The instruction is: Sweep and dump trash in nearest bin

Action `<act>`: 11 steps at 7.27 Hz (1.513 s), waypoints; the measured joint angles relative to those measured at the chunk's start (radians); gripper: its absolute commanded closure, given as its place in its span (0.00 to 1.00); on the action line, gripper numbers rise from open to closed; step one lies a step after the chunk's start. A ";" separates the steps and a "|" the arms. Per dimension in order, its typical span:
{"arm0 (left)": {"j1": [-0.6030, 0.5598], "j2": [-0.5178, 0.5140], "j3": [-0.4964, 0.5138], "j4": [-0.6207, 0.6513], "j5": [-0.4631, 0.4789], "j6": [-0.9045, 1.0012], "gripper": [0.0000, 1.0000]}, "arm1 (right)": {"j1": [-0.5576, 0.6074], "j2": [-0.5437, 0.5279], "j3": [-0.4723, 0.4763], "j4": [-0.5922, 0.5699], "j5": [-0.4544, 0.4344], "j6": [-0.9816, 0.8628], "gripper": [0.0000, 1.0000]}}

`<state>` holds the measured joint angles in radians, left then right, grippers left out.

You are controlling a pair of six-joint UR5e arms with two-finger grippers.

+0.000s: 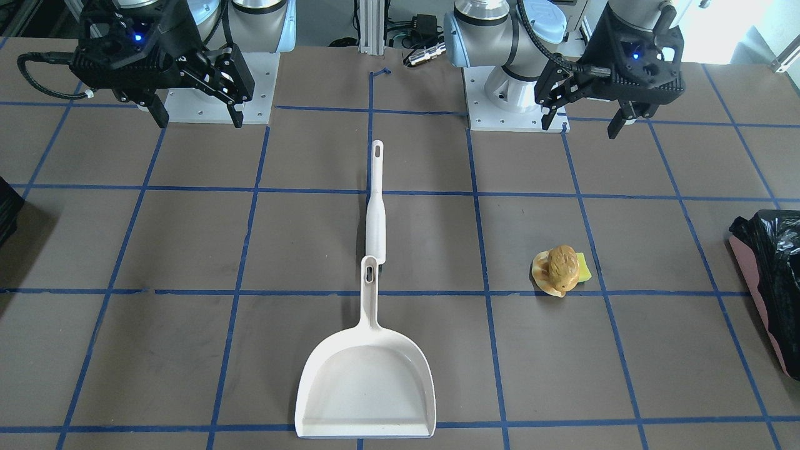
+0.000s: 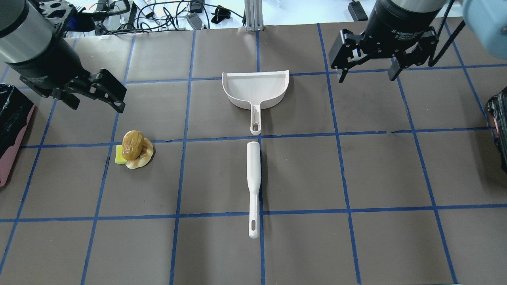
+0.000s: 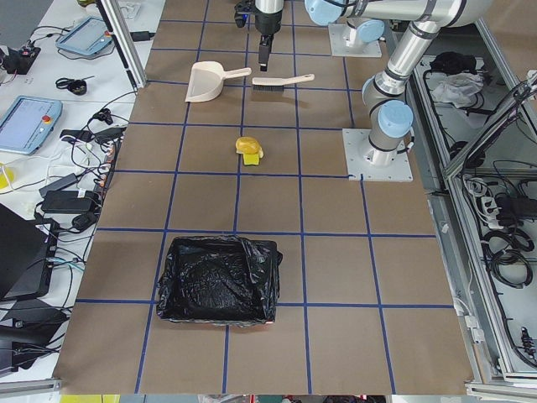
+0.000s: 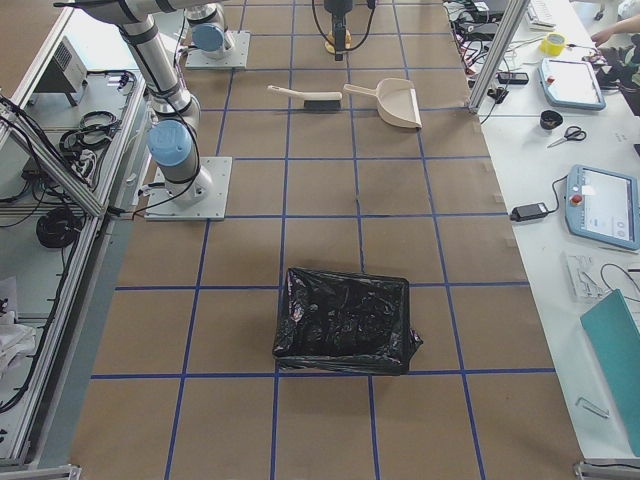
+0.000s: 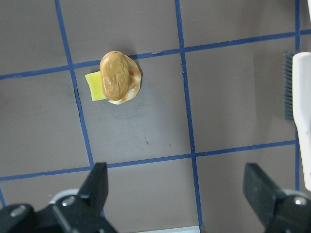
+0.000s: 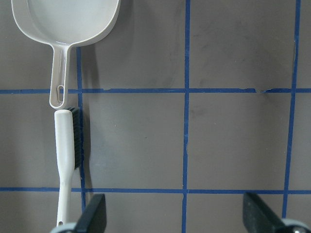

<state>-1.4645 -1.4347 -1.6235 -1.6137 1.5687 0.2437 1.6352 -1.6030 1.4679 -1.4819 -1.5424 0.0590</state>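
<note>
The trash is a small pile of a tan-brown lump, a yellow-green piece and a cream scrap on the brown table; it also shows in the overhead view and the left wrist view. The bin, pink-sided with a black bag, stands at the table end on my left. My left gripper is open and empty, raised on my side of the trash. My right gripper is open and empty, raised right of the dustpan. A white brush lies in line with the dustpan's handle.
A second black object sits at the table's right end. Both arm bases stand on the robot's side of the table. Blue tape lines grid the table. Cables and devices lie beyond the far edge.
</note>
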 measured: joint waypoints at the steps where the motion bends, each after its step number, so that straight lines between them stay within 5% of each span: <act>1: -0.001 -0.001 0.001 0.001 0.002 -0.001 0.00 | 0.000 0.000 0.000 0.000 0.000 0.000 0.00; 11: -0.001 -0.008 0.001 0.005 0.015 0.001 0.00 | 0.000 0.005 0.002 0.002 -0.001 0.001 0.00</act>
<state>-1.4660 -1.4431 -1.6225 -1.6087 1.5835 0.2447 1.6352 -1.5978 1.4696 -1.4803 -1.5437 0.0598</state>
